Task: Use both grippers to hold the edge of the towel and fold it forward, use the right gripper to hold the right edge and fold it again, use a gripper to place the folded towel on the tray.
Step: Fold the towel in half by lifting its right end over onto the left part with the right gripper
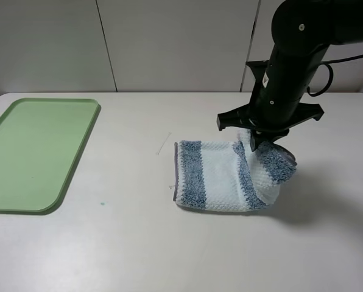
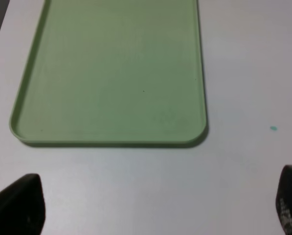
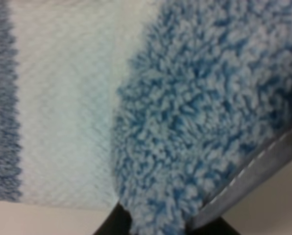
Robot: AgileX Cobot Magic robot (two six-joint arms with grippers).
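We see a white table (image 1: 126,243), a light-green tray (image 1: 35,152) flat at its left, a striped blue-and-white towel (image 1: 212,176) right of centre, well apart, a tiny teal speck (image 1: 102,203) between them

High cam: near side, facing far wall (image 1: 169,42), looking down over whole table (image 1: 139,243). Left wrist: low, fairly close, facing tray (image 2: 116,73). Right wrist: tight on towel (image 3: 62,98). Only the right also in high view.

Towel (image 1: 218,179) was looped terry cloth, fuzzy on the blue stripes, hem (image 3: 256,170) was smooth stitched fabric, tray (image 1: 35,152) looked smooth matt plastic, tabletop (image 1: 139,243) was smooth, faintly sheened.
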